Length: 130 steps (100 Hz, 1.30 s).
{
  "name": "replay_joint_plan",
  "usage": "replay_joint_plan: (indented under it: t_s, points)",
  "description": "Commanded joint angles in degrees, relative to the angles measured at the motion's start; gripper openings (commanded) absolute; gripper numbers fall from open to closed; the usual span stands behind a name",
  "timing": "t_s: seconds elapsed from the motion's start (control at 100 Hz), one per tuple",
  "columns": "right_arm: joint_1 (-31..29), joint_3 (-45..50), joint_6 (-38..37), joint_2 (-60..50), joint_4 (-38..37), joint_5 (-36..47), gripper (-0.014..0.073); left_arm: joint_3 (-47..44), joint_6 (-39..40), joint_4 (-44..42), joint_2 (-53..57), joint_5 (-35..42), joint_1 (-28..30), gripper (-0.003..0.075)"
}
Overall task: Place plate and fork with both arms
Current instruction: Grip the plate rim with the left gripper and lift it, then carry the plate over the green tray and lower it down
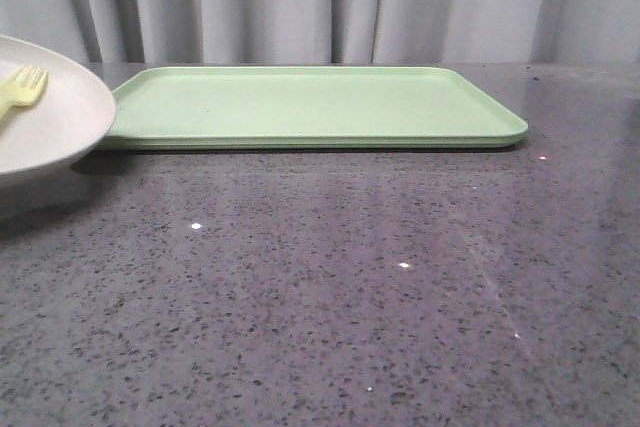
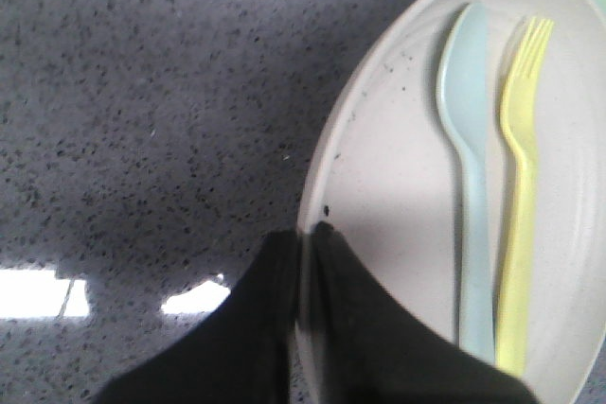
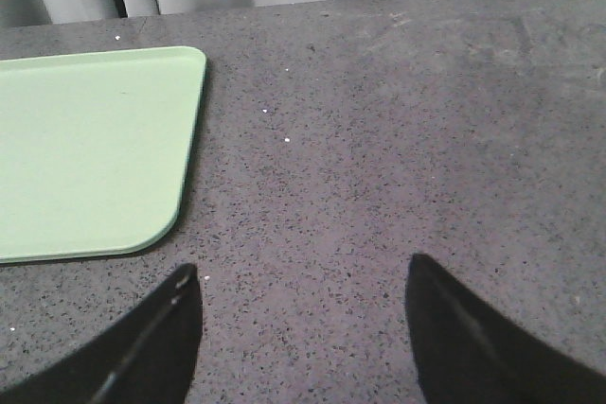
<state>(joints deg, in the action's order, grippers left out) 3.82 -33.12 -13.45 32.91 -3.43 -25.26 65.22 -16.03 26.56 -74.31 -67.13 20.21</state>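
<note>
Plate [image 1: 45, 122] at far left of the front view, apparently raised, rim overlapping the tray's [image 1: 320, 107] left end. Left gripper [image 2: 308, 234] pinches the plate rim. Fork [image 2: 519, 196] lies on it beside a pale spoon [image 2: 469, 158], long axis running up-frame, tines uppermost. Right gripper [image 3: 298, 281] spread, empty, over table [image 3: 426, 139]. Neither item placed yet.
</note>
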Motion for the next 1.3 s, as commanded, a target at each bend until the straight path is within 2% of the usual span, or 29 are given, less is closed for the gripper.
replay_joint_plan:
  t_s: [0.0,0.08,0.21,0.71,0.89,1.12,1.29]
  points:
    - [-0.17,-2.02,0.52,0.49,-0.52,4.05,0.0476,3.37,-0.65,6.94,1.82,1.18,0.13,-0.0020]
    - [-0.17,-2.02,0.52,0.49,-0.52,4.05,0.0476,4.93,-0.79,9.99,1.64,1.61,0.00,-0.0020]
    - [-0.17,-2.02,0.52,0.49,-0.52,3.94,0.0476,8.42,-0.69,10.42,-0.25,2.01,-2.90,-0.0021]
    - [-0.17,-2.02,0.52,0.49,-0.52,3.60,0.0476,24.58,7.40,10.42,-16.71,11.36,-23.09,-0.0021]
    - [-0.17,-2.02,0.52,0.49,-0.52,2.97,0.0476,31.17,11.08,10.42,-23.84,13.57,-28.67,-0.0021]
    - [-0.17,-2.02,0.52,0.49,-0.52,2.35,0.0476,38.30,16.50,10.42,-31.69,14.66,-31.26,-0.0021]
    - [-0.17,-2.02,0.52,0.49,-0.52,2.29,0.0476,38.94,17.41,10.19,-34.51,16.00,-31.38,-0.0021]
